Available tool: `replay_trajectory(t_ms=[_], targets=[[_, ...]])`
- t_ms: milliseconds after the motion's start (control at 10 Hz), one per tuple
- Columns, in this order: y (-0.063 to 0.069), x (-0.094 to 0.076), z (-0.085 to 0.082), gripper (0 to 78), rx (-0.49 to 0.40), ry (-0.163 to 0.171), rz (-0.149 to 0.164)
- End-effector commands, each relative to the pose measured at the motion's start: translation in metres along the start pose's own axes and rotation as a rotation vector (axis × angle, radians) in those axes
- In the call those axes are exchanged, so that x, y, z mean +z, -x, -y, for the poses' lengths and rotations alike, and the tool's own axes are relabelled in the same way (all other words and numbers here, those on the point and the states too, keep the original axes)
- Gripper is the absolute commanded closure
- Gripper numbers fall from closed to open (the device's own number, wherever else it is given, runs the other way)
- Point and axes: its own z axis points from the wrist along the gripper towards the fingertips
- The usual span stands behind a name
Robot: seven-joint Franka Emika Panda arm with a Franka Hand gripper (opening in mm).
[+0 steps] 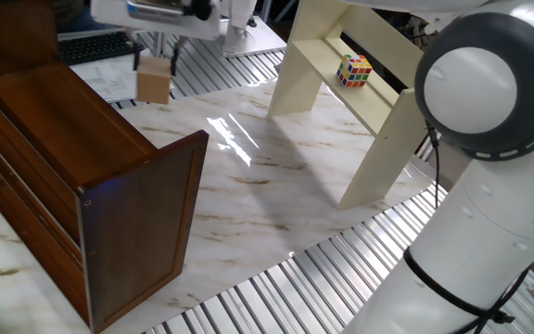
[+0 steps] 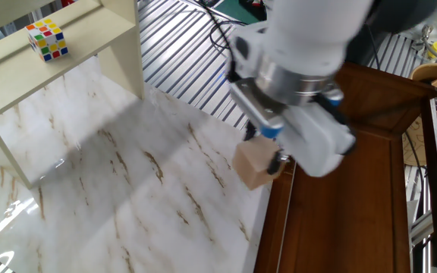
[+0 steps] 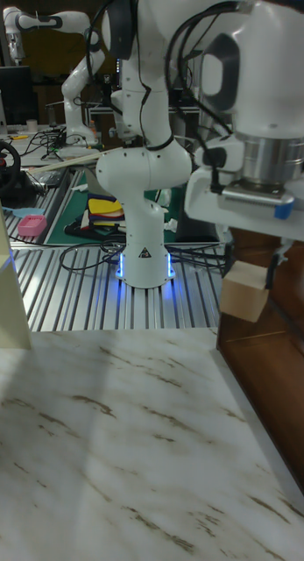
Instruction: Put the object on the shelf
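Observation:
My gripper (image 2: pixel 273 148) is shut on the object (image 2: pixel 250 165), a plain light-tan wooden cube, and holds it in the air above the marble table. The cube (image 1: pixel 154 82) hangs at the edge of the shelf (image 1: pixel 63 130), a dark reddish-brown cabinet standing on the table. In the tall fixed view the cube (image 3: pixel 244 291) overlaps the shelf's (image 3: pixel 272 355) near edge, under the gripper (image 3: pixel 254 256). The shelf's flat top panel (image 2: pixel 347 197) is bare.
A cream-white slanted rack (image 1: pixel 364 97) stands at the other side of the table with a Rubik's cube (image 1: pixel 354 69) on it, also seen as the Rubik's cube (image 2: pixel 48 39). A keyboard (image 1: pixel 100 44) and papers lie behind the shelf. The robot base (image 3: pixel 144 254) stands behind the table.

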Motion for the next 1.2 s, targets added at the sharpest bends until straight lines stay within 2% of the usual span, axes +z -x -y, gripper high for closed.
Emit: replay_trajectory(t_ms=[100,400,600,1200], targets=[[-0.034,-0.015,-0.033,76.3,0.094,0.008,-0.039],[-0.051,-0.011,-0.051,76.3,0.138,0.016,-0.037],[-0.062,-0.01,-0.06,76.3,0.206,0.016,-0.039],[-0.083,-0.009,-0.072,76.3,0.393,0.037,-0.049]])
